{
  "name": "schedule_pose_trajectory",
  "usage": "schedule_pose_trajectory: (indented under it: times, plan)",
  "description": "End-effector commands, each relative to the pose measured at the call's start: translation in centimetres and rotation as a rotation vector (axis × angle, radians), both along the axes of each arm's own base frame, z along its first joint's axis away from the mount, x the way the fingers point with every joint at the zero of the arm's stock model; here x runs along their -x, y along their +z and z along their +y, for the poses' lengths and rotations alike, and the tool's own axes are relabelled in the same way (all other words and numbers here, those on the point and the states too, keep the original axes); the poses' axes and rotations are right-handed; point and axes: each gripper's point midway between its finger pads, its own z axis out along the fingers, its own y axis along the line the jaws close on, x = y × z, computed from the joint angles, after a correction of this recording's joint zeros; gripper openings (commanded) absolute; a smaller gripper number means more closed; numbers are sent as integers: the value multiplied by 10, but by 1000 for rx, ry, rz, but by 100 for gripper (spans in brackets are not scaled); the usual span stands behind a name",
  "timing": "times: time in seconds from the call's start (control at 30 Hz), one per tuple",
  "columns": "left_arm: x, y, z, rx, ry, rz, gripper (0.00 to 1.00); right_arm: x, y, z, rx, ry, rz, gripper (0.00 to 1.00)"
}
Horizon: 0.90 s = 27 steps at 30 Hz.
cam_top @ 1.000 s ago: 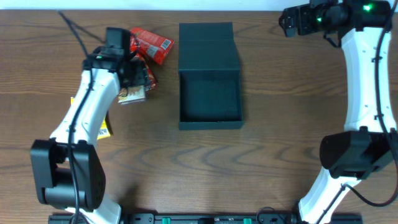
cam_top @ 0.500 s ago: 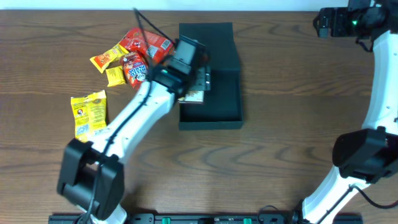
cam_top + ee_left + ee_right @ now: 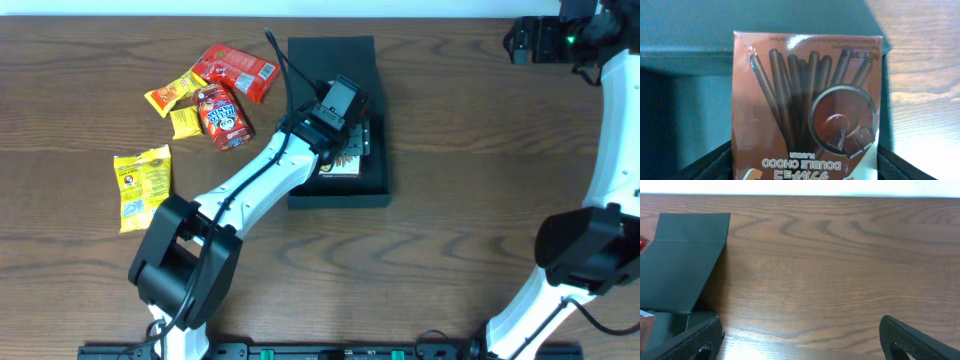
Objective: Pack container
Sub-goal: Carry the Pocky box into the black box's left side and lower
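Lying open | container (image 3: 338, 201) long axis near-far | flap (image 3: 330, 60) pointing away

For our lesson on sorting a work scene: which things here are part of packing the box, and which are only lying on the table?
In the job:
container
chocolate-stick packet
left end effector, gripping that packet over the container

Lying about, untouched:
flat red packet
round-logo red packet
big yellow packet
small yellow packets
right end effector, open, holding nothing

A matt, smooth finish is shown by the container (image 3: 337, 70); the table (image 3: 450, 200) is surfaced in grained wood; the chocolate-stick packet (image 3: 805, 100) is wrapped in glossy film.
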Motion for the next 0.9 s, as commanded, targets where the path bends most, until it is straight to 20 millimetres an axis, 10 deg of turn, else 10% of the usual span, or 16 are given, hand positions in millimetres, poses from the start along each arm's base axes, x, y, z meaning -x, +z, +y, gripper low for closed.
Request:
schedule_pose_trajectory:
  times: [0.0, 0.3, 0.47, 0.53, 0.7, 0.87]
  plan:
    - [-5, -10, 14, -59, 61, 17, 80, 4, 13, -5, 3, -11, -26, 99]
    - [0, -17, 34, -126, 80, 52, 81, 5, 13, -6, 2, -12, -23, 99]
    - [-6, -6, 11, -65, -38, 8, 82, 5, 13, -6, 2, -12, -22, 99]
    - [-7, 1, -8, -15, -118, -27, 73, 5, 13, -6, 2, -12, -22, 99]
    - [-4, -18, -25, 23, -166, 7, 9, 5, 13, -6, 2, -13, -22, 99]
    - [3, -42, -49, 126, -238, 76, 6, 6, 13, -6, 2, -13, -21, 99]
